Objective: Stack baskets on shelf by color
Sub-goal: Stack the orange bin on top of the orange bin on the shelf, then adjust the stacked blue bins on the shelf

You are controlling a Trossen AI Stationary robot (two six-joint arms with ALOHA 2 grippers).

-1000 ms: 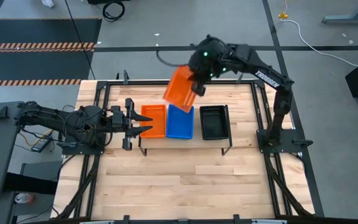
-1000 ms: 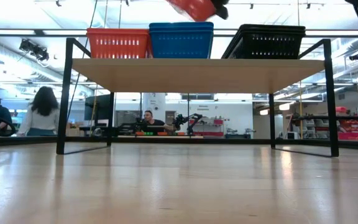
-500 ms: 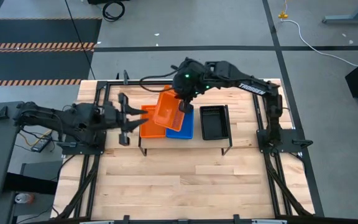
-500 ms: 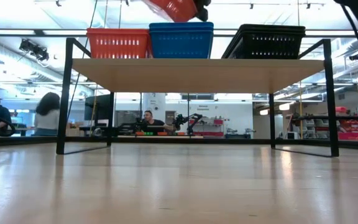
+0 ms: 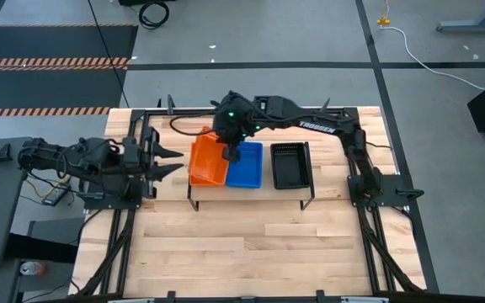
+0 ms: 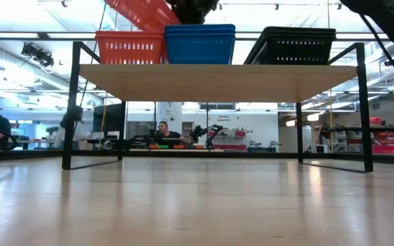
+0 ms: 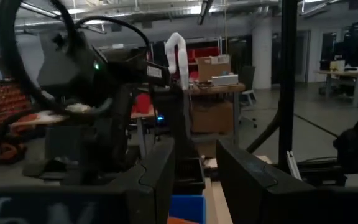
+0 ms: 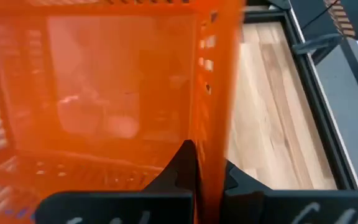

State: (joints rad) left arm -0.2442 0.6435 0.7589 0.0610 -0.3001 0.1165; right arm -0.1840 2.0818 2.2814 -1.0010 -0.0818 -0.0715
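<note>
Right gripper (image 5: 230,154) clamped on one wall of an orange basket (image 5: 210,157), held tilted just above the orange stack (image 6: 130,47) at the shelf's (image 6: 217,81) left end. Basket's long axis runs front to back, like the stack below. Blue stack (image 5: 246,166) beside, black stack (image 5: 290,165) beyond. Left gripper (image 5: 165,162) waits beside the shelf, fingers apart, empty.

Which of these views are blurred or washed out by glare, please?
Left wrist view: dim, the left gripper soft. Right wrist view: the orange basket fills most of the picture, blurred. Low view: bright ceiling lights behind the shelf, tabletop glossy. High view: evenly lit, sharp.
</note>
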